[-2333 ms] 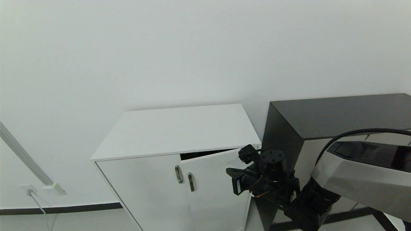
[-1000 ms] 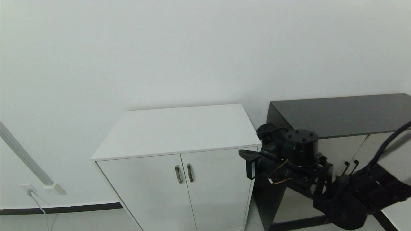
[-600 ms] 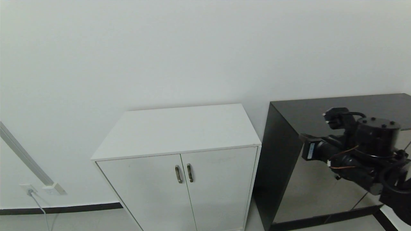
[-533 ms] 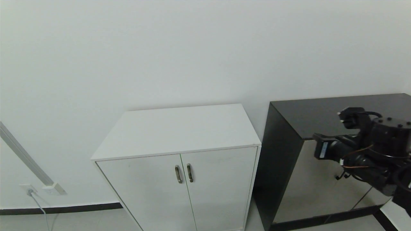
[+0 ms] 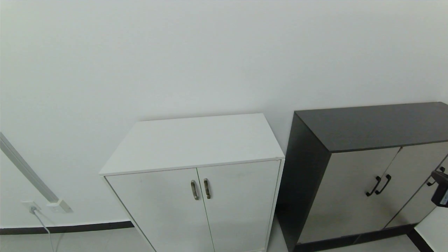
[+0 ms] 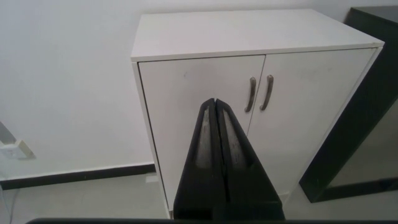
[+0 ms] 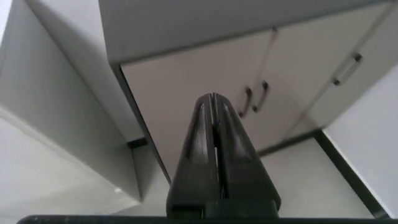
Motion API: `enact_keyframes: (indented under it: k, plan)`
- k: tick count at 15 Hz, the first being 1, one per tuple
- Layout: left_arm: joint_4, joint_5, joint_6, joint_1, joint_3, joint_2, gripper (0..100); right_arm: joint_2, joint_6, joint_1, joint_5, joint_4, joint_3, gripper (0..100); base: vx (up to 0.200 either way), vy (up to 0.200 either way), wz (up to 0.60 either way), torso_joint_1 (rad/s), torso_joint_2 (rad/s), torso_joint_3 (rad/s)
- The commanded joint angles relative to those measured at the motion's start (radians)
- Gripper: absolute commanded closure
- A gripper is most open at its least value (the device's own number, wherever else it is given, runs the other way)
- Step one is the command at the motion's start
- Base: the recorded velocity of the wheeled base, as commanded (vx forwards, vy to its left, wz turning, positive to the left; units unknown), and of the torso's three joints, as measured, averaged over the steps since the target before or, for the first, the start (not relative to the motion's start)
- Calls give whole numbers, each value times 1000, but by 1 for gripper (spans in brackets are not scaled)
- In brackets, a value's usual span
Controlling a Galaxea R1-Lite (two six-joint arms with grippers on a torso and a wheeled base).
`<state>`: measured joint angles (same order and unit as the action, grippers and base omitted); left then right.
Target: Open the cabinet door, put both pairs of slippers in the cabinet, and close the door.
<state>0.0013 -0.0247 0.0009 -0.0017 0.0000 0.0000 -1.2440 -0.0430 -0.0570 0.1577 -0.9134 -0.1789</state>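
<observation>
The white cabinet (image 5: pixel 196 143) stands against the wall with both doors closed and flush. Its two metal handles (image 5: pixel 200 189) sit side by side at the middle seam. In the left wrist view my left gripper (image 6: pixel 215 104) is shut and holds nothing. It hangs some way in front of the cabinet's left door (image 6: pixel 186 93), apart from the handles (image 6: pixel 260 93). In the right wrist view my right gripper (image 7: pixel 213 98) is shut and holds nothing. It points at the grey doors (image 7: pixel 186 81) of the black cabinet. A dark part of my right arm (image 5: pixel 441 189) shows at the head view's right edge.
A black cabinet (image 5: pixel 367 126) with grey doors and black handles (image 5: pixel 378 185) stands close to the right of the white one. A wall socket with a cable (image 5: pixel 31 209) and a slanted trunking strip (image 5: pixel 24 171) are low on the left wall. Bare floor lies in front.
The white cabinet's right door was ajar and has closed flush. My right arm has pulled back from it, rightward and up to the head view's edge. The camera has not shifted.
</observation>
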Motion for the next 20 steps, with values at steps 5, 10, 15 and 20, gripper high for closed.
enact_keyframes:
  k: [5,10,15,20]
  plan:
    - [0,0,-1,0,0,0,100,658,3,-18,-251,731,-62,100,0,0,0,0,0,0]
    - [-1,0,-1,0,0,0,100,864,52,-15,-248,870,44,100,0,0,0,0,0,0]
    - [0,-1,-1,0,0,0,100,891,84,-17,-164,766,179,100,0,0,0,0,0,0]
    - [0,-1,1,0,0,0,100,983,64,11,-165,864,179,100,0,0,0,0,0,0]
